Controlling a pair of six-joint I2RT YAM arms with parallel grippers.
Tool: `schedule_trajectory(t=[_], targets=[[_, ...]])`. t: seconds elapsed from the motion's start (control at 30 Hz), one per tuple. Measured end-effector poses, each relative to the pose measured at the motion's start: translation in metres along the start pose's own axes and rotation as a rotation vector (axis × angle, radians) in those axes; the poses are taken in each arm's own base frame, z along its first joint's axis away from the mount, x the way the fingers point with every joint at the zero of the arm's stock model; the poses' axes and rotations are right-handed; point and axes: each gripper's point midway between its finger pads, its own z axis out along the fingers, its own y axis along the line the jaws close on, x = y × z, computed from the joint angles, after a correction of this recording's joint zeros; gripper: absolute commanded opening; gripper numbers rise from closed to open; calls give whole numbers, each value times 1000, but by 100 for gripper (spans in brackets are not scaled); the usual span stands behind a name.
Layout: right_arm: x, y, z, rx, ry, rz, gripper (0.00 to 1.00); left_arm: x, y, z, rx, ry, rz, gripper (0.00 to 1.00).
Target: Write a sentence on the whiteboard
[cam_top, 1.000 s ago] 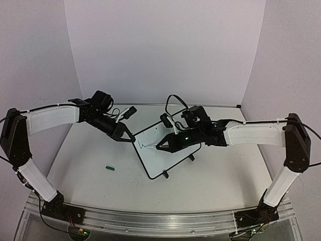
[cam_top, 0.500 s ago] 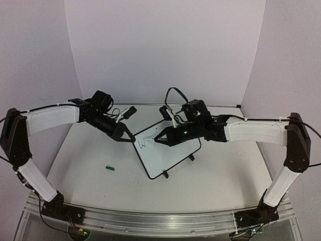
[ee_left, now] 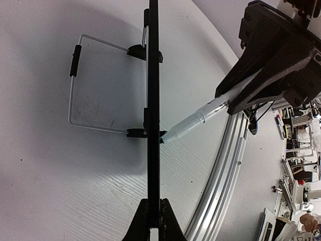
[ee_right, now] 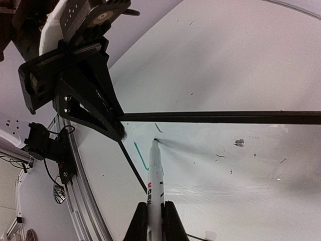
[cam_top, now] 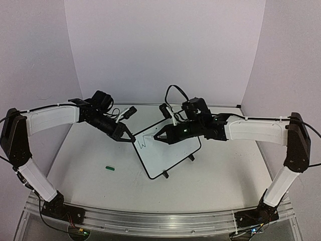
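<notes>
Whiteboard (cam_top: 170, 155) stands propped at mid-desk (cam_top: 90, 155); left end effector (cam_top: 130, 138) clamps its left corner; right end effector (cam_top: 167, 135) grips a marker (ee_right: 155, 170), tip touching the board.

The black-framed white whiteboard (cam_top: 170, 155) bears green marks (ee_right: 141, 156); the marker (ee_right: 155, 175) is white.

I can read only a W from here. The marker (ee_right: 155, 173) carries a small red and black print on its barrel in my right wrist view, but it is too blurred to make out. On the whiteboard (cam_top: 170, 153) I see only a short zigzag stroke (cam_top: 143, 144) near its left edge, which forms the letter W.
</notes>
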Motion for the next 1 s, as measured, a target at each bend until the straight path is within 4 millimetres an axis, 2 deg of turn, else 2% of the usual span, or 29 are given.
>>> schedule_trajectory(t=[0.23,0.53,0.7,1.0], targets=[[0,7,-3,-33,6,-4,0,0,0,0,0,0,2,0],[-5,29,-43,-81,-43,-29,0,0,0,0,-1,0,3,0],[8,21,-42,-95,-15,-12,0,0,0,0,-1,0,3,0],[21,11,-25,-120,28,11,0,0,0,0,-1,0,4,0]])
